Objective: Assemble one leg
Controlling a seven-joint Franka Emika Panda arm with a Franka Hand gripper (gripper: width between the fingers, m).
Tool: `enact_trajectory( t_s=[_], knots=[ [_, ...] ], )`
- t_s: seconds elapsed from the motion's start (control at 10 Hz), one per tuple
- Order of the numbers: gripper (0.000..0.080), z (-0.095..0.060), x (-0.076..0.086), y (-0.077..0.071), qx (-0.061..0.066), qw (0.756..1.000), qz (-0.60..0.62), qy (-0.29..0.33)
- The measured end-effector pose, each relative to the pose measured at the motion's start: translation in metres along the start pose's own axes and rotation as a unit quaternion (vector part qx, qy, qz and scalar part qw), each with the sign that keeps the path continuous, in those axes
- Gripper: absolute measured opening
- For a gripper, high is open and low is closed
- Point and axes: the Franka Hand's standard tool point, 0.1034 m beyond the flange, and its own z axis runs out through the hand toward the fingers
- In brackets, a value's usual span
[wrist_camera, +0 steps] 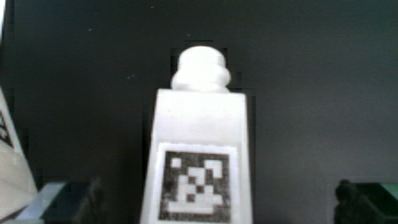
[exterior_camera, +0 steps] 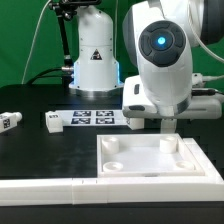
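In the wrist view a white leg [wrist_camera: 196,125] lies on the black table, with a rounded knob [wrist_camera: 201,70] at its far end and a black-and-white tag [wrist_camera: 192,183] on its upper face. My gripper [wrist_camera: 205,205] is open and straddles the leg, with a dark fingertip [wrist_camera: 54,200] on each side and a gap to the leg on both. In the exterior view my gripper [exterior_camera: 170,127] hangs behind the far edge of the square tray [exterior_camera: 205,160], and the arm hides part of this leg. Another small white leg [exterior_camera: 8,120] lies at the exterior view's far left.
The marker board [exterior_camera: 85,118] lies on the table at the exterior view's left of the arm. A white stand with a blue glow [exterior_camera: 95,62] is at the back. A white bar [exterior_camera: 50,184] runs along the front edge. A white edge [wrist_camera: 9,150] shows beside the leg.
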Motion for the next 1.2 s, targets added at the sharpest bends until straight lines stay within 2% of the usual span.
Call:
enact_trajectory(
  t_s=[0.3,0.5,0.6,1.1,1.2],
  knots=[
    [0.0649,0.0014,0.0012,0.0053,0.001,1.000,0.024,-0.004],
    [0.0388,0.0006,0.0030,0.0101,0.002,0.999,0.033,-0.004],
    [0.0289,0.0008,0.0028,0.0097,0.001,0.999,0.032,-0.003],
    [0.0290,0.0008,0.0029,0.0097,0.001,0.999,0.031,-0.003],
    [0.0290,-0.0046,-0.0010,0.0100,0.001,0.999,0.031,-0.012]
  ],
)
